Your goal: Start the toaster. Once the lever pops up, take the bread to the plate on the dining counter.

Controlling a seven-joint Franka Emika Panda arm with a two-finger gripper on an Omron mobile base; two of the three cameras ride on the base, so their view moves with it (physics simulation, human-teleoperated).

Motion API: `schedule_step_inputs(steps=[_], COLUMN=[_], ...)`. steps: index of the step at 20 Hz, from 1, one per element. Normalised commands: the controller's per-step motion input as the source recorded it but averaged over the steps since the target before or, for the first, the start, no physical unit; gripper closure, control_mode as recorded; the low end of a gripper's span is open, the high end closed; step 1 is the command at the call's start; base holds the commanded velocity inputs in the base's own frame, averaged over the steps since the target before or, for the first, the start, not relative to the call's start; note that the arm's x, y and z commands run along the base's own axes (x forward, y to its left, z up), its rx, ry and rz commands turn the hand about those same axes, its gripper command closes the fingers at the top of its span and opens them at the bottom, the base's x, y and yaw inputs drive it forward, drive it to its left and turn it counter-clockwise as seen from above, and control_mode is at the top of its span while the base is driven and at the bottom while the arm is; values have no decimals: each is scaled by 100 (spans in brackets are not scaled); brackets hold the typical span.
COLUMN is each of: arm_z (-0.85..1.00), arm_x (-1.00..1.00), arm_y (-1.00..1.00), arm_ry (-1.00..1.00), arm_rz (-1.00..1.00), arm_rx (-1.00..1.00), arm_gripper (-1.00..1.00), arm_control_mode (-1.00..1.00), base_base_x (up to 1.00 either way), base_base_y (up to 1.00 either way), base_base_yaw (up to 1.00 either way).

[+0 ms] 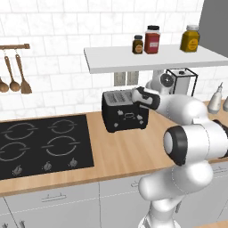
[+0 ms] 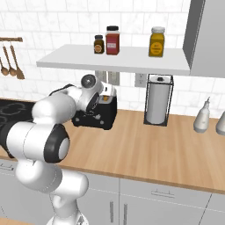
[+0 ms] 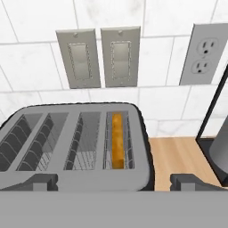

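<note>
The black toaster (image 1: 124, 113) (image 2: 101, 115) stands on the wall-side wooden counter, against the tiled wall. In the hand view I look down on its pale slotted top (image 3: 75, 142). The bread (image 3: 117, 140) sits low in the rightmost slot, showing only its tan-brown top edge. My gripper (image 3: 118, 183) hovers just above the toaster's near right corner, open, with nothing between its fingertips (image 3: 41, 181). From the base views my hand (image 1: 144, 98) (image 2: 94, 100) is over the toaster's right end. The plate and the dining counter are out of view.
A black hob (image 1: 44, 144) lies left of the toaster. A paper-towel holder (image 2: 158, 101) stands to its right, with pale bottles (image 2: 203, 116) further right. A white shelf (image 2: 114, 61) carrying jars hangs low above the toaster. Wall switches (image 3: 95, 58) and an outlet (image 3: 202, 55) are behind it.
</note>
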Motion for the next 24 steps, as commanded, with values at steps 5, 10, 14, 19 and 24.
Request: schedule_step_inputs(steps=[5,10,14,19,24], arm_z=[12,-1,-11,-19,-13], arm_x=[0,0,0,-1,-2], arm_y=[0,0,0,0,0], arm_ry=[2,1,0,0,0], arm_rz=[0,0,0,0,0], arm_rx=[0,0,0,0,0], arm_gripper=[-100,-100,-100,-100,-100], arm_control_mode=[-100,-100,-100,-100,-100], base_base_x=[0,0,0,0,0], base_base_y=[0,0,0,0,0], base_base_yaw=[0,0,0,0,0])
